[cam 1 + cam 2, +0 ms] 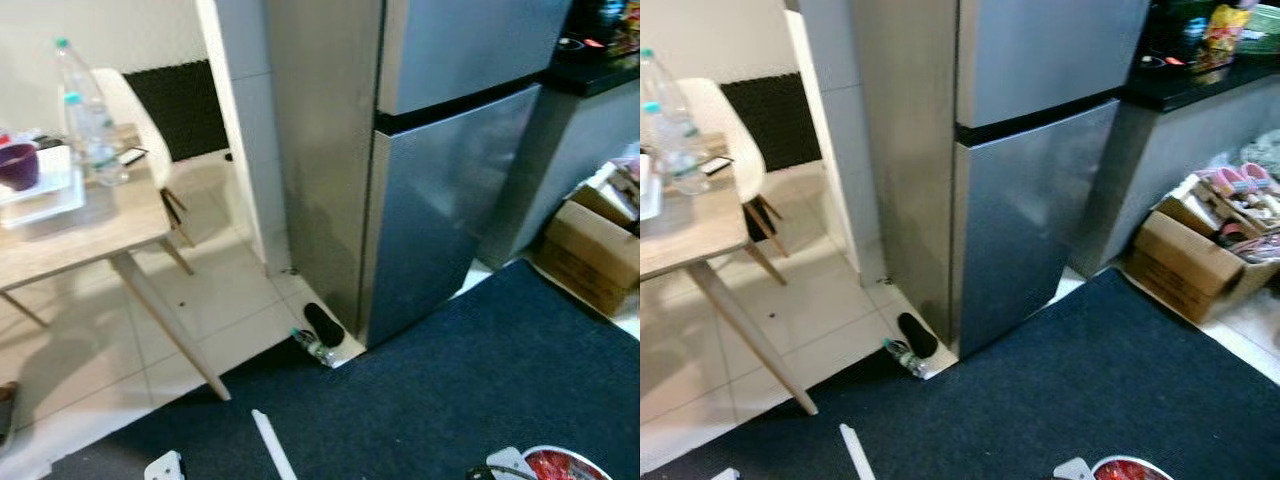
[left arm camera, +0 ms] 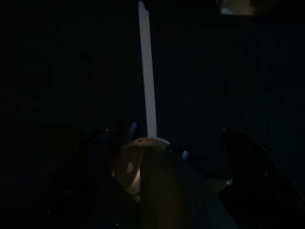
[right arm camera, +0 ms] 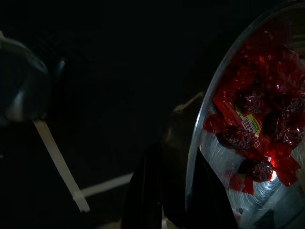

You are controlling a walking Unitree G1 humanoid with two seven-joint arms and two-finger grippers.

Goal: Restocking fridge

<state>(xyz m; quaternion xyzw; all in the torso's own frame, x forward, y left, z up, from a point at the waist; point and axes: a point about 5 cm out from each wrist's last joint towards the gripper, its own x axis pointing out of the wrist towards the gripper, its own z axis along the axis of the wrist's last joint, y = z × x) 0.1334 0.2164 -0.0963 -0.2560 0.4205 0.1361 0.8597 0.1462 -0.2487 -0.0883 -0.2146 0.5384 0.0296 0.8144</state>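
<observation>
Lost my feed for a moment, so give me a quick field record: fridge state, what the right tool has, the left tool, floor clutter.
fridge: both doors shut, straight ahead
right tool: shut on rim of metal bowl of red-wrapped sweets
left tool: over dark rug, fingers apart, holding a rounded object
floor clutter: bottle lying at fridge corner; cardboard box to the right
table: to the left, upright water bottles on it

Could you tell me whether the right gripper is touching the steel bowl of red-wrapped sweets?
Touching. The right wrist view shows the right gripper with its fingers closed on the rim of the bowl, one on each side, no gap.
</observation>
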